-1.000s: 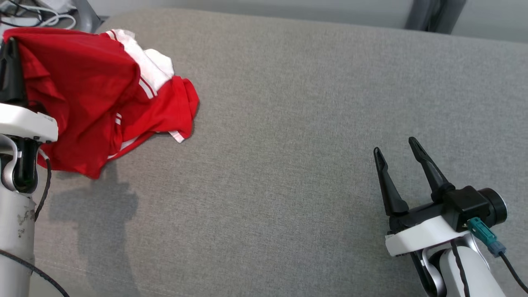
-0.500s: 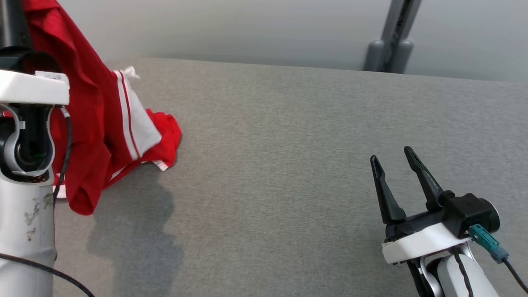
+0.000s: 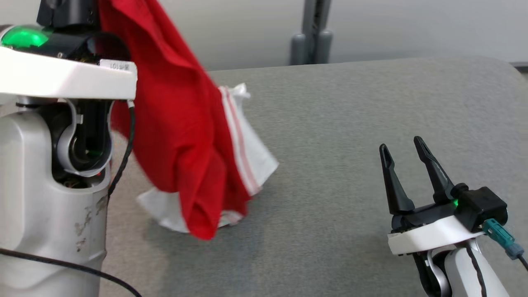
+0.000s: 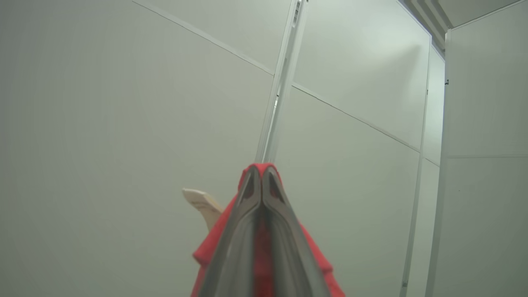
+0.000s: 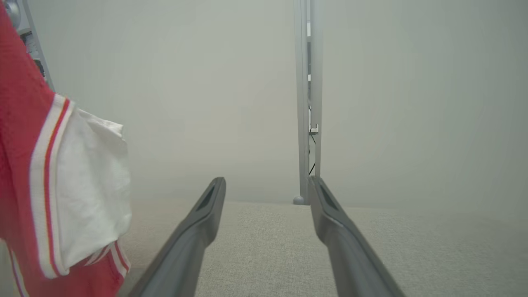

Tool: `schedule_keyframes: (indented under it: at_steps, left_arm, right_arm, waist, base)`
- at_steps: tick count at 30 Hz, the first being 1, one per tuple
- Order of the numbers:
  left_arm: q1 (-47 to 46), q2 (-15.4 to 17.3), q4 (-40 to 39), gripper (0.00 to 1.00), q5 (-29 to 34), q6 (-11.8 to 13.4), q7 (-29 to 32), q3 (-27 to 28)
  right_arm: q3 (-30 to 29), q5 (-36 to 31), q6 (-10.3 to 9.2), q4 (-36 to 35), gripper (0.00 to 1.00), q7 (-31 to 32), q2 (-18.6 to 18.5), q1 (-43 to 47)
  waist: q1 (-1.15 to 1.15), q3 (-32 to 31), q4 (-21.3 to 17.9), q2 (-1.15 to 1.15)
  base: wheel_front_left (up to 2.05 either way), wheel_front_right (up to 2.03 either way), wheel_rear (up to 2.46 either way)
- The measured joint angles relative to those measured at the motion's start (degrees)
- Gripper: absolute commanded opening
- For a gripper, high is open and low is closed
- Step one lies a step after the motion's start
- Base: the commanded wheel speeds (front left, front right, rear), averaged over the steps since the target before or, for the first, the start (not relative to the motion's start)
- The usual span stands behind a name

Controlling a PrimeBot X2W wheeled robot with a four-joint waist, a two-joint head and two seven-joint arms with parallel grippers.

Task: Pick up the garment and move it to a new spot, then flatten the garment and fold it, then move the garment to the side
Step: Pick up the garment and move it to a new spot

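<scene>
The red garment (image 3: 181, 136) is hanging in a long, draped bundle above the left part of the grey surface (image 3: 350, 103). A white panel (image 3: 255, 161) edged with red-and-white stripes is showing along the garment's side that faces the middle of the surface. The lowest folds, red and white, are reaching down to the surface. Blur is making it hard to tell whether they are resting on it or just clearing it.

The left gripper (image 4: 261, 171) is holding the garment from above, raised high over the surface. Its fingers are pressing together and pinching a fold of red cloth, which is peeking out at the tips and spilling down both sides of them. Below the grip, the pale forearm (image 3: 41, 198) is standing upright at the surface's left edge. A green light (image 3: 22, 37) is glowing on top of the wrist, and a black cable (image 3: 62, 266) is trailing across the forearm's base.

The right gripper (image 3: 401, 143) is hovering over the near right part of the surface, well apart from the garment. Its fingers are spreading wide with nothing between them. A teal connector (image 3: 501, 239) is sticking out of its wrist.

Behind the far edge of the surface, a grey post (image 3: 311, 37) is rising against a pale panelled wall (image 4: 123, 103).
</scene>
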Motion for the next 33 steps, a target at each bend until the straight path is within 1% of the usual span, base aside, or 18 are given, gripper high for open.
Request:
schedule_keyframes:
  at_steps: [3,6,11,14,18,22,27,28,29,30,33]
  left_arm:
    - [-1.8,-1.6,-0.1,0.0,0.3,1.0,-1.2,-0.6]
    - [-3.6,-2.3,0.0,0.0,1.7,2.0,-2.2,-1.8]
    - [-3.6,-3.3,1.9,0.0,3.7,3.0,-1.5,-5.9]
    - [-0.8,-3.9,3.3,0.0,4.8,2.6,-0.2,-11.0]
    - [3.9,-5.0,5.8,0.0,4.8,2.2,0.0,-17.9]
    - [7.7,-5.4,9.3,0.0,3.0,3.5,-2.3,-23.4]
    - [8.3,-5.5,13.9,0.0,-1.1,5.5,-5.7,-32.8]
    - [8.3,-5.5,14.7,0.19,-1.9,5.8,-6.4,-34.6]
    - [8.0,-5.5,15.6,0.65,-2.3,6.0,-6.9,-36.5]
    - [7.6,-5.5,16.5,1.0,-2.5,5.9,-7.0,-38.3]
    - [6.1,-5.6,18.4,1.0,-3.0,5.9,-8.2,-41.8]
  right_arm:
    - [-0.1,0.5,0.0,-0.5,1.0,0.0,0.0,-0.5]
    - [-0.4,1.0,0.0,-1.1,1.0,0.0,0.0,-0.7]
    - [-0.7,2.1,0.0,-1.9,1.0,0.0,-0.1,-0.7]
    - [-0.7,2.6,0.0,-2.5,1.0,0.0,0.0,-0.7]
    - [-1.2,3.2,0.0,-3.3,1.0,0.0,-0.1,-0.7]
    - [-1.3,3.6,0.0,-3.7,1.0,0.0,0.0,-0.8]
    - [-0.9,4.2,0.0,-3.8,1.0,0.0,0.0,-1.0]
    - [-0.9,4.2,0.0,-3.8,1.0,0.0,0.0,-1.0]
    - [-0.9,4.4,0.0,-3.9,1.0,0.0,0.0,-1.0]
    - [-1.0,4.4,0.0,-3.9,1.0,0.0,0.0,-1.0]
    - [-1.3,4.5,0.0,-3.9,1.0,0.0,0.0,-1.0]
  waist:
    - [0.0,0.5,-3.0,0.0]
    - [0.0,1.1,-6.2,0.0]
    - [0.0,2.2,-11.6,0.0]
    - [0.0,3.0,-14.7,0.0]
    - [0.0,4.4,-18.3,0.0]
    - [0.0,5.8,-21.3,0.0]
    - [0.0,6.9,-24.5,0.0]
    - [0.0,7.1,-25.0,0.0]
    - [0.0,7.2,-25.4,0.0]
    - [0.0,7.3,-25.7,0.0]
    - [0.0,7.4,-25.9,0.0]
  base:
    - [0.0,0.0,0.0]
    - [0.0,0.0,0.0]
    - [0.0,0.0,0.0]
    - [0.0,0.0,0.0]
    - [0.0,0.0,0.0]
    - [0.0,0.0,0.0]
    - [0.0,0.0,0.0]
    - [0.0,0.0,0.0]
    - [0.0,0.0,0.0]
    - [0.0,0.0,0.0]
    - [0.0,0.0,0.0]
